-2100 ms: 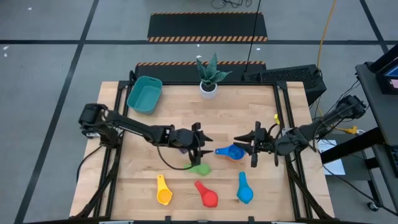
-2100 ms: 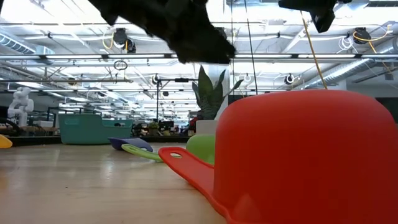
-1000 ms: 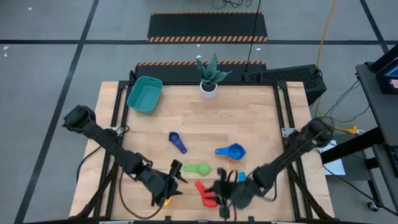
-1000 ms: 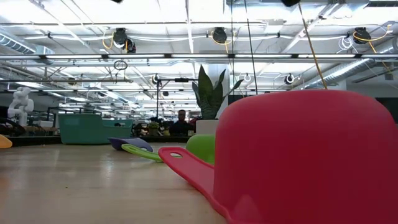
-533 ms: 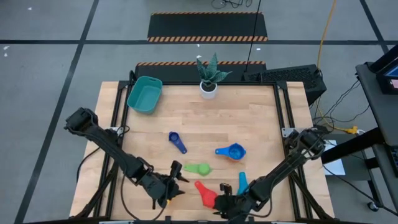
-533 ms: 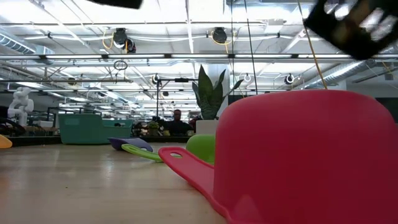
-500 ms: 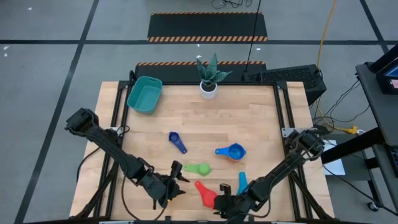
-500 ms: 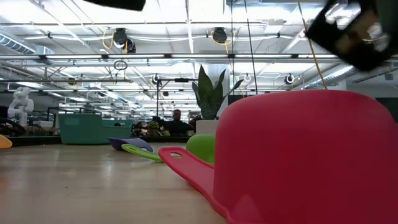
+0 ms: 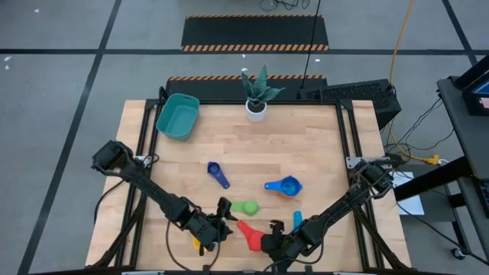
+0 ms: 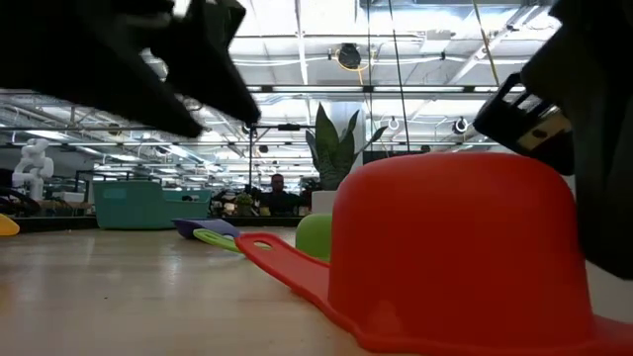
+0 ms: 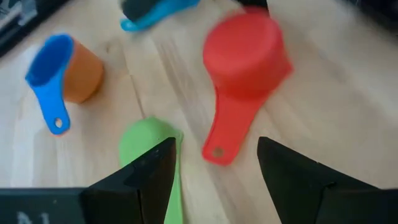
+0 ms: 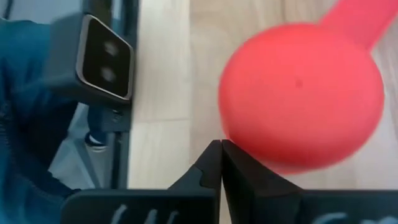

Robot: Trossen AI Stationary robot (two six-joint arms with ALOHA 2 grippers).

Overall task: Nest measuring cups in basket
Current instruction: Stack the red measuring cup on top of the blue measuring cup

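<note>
The left claw (image 9: 222, 226) hovers spread just beside the red measuring cup's (image 9: 250, 237) handle, near the counter's (image 9: 306, 153) front edge. The right claw (image 9: 273, 246), fingers pressed together, sits touching the overturned red cup. The green cup (image 9: 246, 207) lies just behind; the teal basket (image 9: 177, 116) stands well apart at the far-left corner.

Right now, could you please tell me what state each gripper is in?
Left gripper: open, holding nothing, facing the red cup's handle.
Right gripper: shut, holding nothing, beside the red cup.
</note>
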